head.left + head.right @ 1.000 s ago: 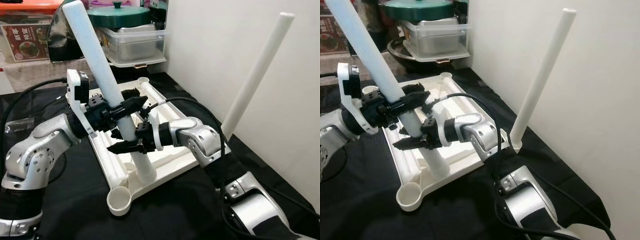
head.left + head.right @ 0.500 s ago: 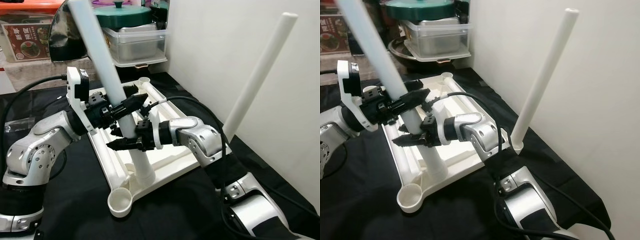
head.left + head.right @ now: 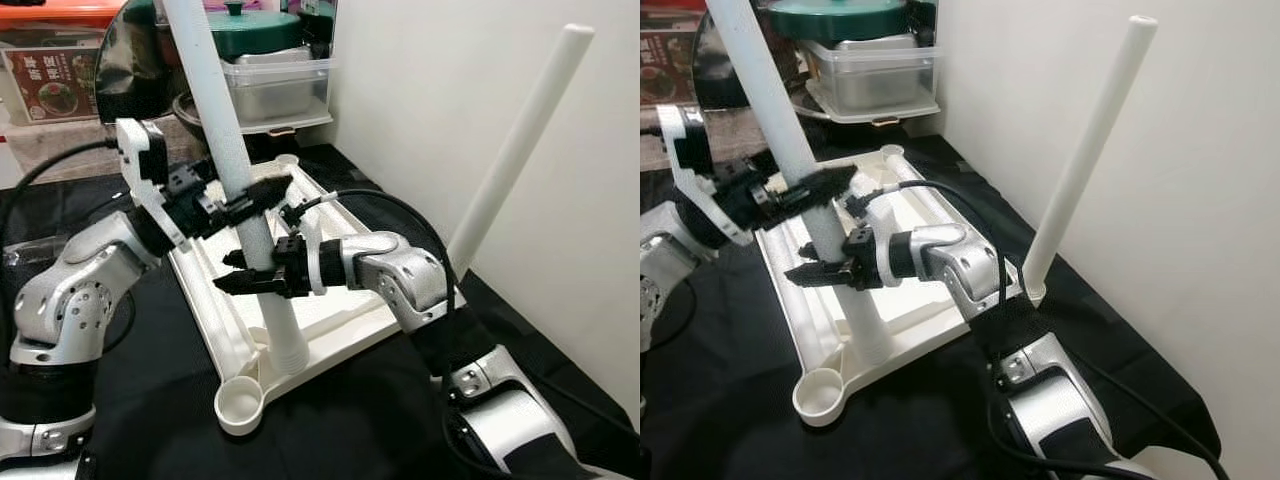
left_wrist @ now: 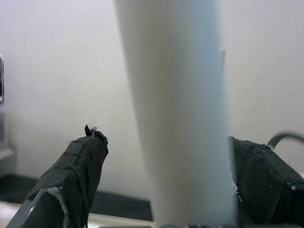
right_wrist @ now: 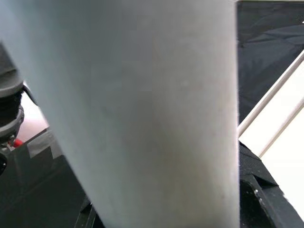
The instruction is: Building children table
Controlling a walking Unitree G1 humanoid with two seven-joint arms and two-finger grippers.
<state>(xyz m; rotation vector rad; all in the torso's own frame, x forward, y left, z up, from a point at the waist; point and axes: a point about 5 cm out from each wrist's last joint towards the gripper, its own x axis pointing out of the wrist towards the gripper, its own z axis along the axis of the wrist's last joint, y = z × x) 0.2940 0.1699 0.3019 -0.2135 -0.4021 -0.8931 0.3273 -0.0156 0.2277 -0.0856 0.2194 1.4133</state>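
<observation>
The step in hand looks like seating a leg (image 3: 240, 200) into the upturned tabletop (image 3: 345, 325). Nearest, an empty corner socket (image 3: 238, 405) sits below the fingers. The right gripper (image 3: 258, 282) is clamped low on the leg; just above it the left gripper (image 3: 262, 195) is open around the same leg. Beyond them a fitted second leg (image 3: 515, 150) stands. Next calls for pressing straight down. The leg's top is cut off.
</observation>
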